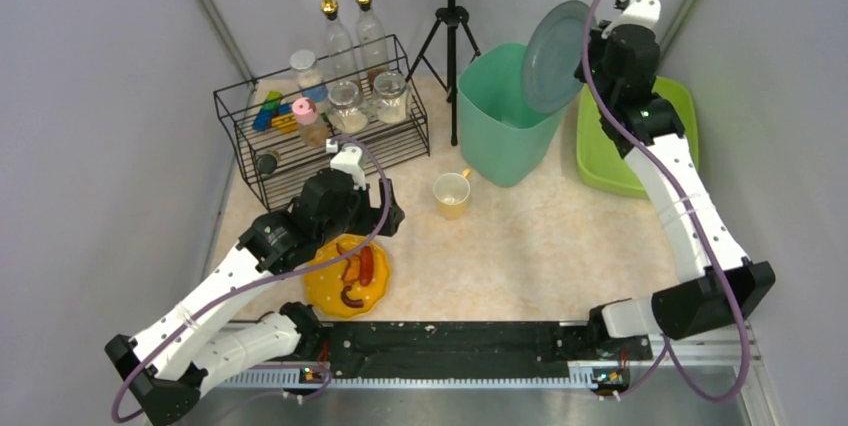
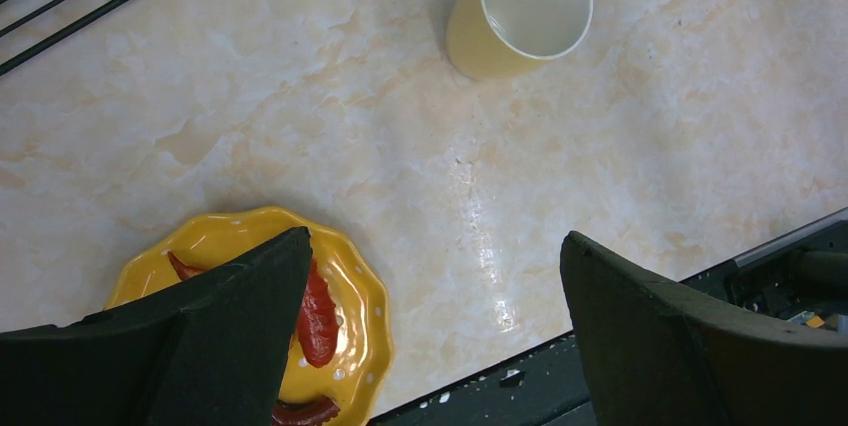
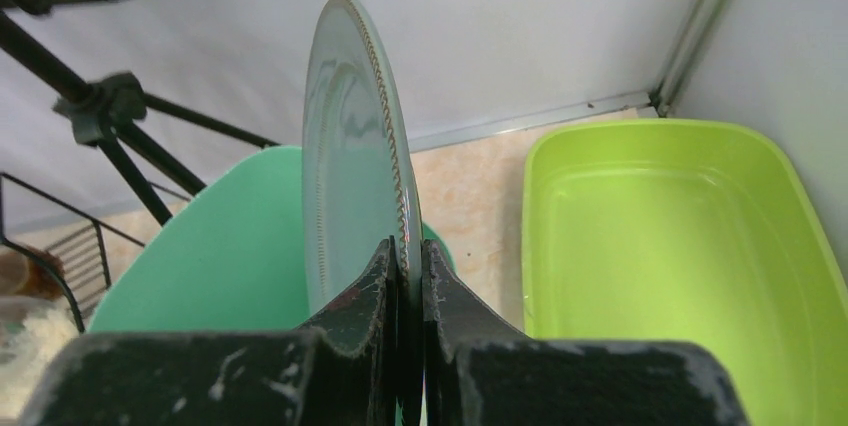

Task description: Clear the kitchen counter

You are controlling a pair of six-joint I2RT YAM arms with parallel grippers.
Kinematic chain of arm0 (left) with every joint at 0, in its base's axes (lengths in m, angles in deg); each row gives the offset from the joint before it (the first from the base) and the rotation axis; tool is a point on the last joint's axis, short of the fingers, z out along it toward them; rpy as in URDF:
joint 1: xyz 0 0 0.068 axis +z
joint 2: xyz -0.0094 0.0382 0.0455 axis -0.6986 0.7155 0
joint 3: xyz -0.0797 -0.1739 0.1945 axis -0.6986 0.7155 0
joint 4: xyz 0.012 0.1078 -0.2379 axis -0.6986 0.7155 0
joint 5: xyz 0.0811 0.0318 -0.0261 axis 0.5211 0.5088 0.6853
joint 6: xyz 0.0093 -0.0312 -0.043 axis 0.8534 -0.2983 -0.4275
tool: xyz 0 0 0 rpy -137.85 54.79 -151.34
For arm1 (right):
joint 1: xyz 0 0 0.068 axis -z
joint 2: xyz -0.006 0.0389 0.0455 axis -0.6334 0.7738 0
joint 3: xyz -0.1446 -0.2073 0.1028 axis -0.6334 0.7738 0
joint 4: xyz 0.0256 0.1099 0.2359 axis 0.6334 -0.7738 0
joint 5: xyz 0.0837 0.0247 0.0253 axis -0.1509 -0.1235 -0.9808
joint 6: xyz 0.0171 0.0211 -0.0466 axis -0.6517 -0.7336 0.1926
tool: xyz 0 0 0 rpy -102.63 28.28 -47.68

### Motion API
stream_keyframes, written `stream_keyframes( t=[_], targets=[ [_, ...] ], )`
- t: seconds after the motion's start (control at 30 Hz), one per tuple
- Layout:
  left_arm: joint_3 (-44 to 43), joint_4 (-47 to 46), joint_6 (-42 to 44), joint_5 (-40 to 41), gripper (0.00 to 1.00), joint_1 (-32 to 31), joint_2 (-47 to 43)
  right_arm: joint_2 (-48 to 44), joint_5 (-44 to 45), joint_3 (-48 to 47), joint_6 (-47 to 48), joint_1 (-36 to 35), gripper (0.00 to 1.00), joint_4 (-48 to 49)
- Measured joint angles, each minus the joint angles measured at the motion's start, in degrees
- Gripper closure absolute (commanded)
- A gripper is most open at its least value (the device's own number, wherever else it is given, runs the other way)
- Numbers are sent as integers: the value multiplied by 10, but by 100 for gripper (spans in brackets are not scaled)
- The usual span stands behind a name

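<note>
Our right gripper (image 3: 408,256) clamps a grey plate (image 3: 345,146) on edge above the teal bin (image 1: 500,126); our left gripper (image 2: 435,241) gapes over the desk (image 2: 650,126).

White shells cover the long links of the left arm (image 1: 205,296) and right arm (image 1: 685,201), with bulky black housings at the joints. A purple cable (image 1: 584,51) trails along each. The right gripper (image 3: 405,256) has black fingers (image 3: 350,326), scuffed grey, at the frame's bottom.

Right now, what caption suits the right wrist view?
Right gripper shut on a grey plate, upright over the teal bin, beside the green tub.
</note>
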Motion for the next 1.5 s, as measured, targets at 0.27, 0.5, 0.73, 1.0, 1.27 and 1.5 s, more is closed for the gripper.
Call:
stream_keyframes(
  t=[0.27,0.5,0.73,1.0,1.27,1.5],
  targets=[
    [7,-7,0,-5,1,0,0,-85,56,2,-49,0,100,-12],
    [18,-15,0,-13,1,0,0,-141,125,-2,-61,0,100,-48],
    [21,-27,0,-26,1,0,0,-222,210,28,-56,0,100,-80],
    [26,-41,0,-46,1,0,-7,-267,271,101,-72,27,100,-77],
    [49,-43,0,-69,1,0,-36,-205,222,206,-147,133,100,-86],
    [71,-58,-7,-107,1,0,-45,-152,138,258,-217,232,100,-66]
  ],
)
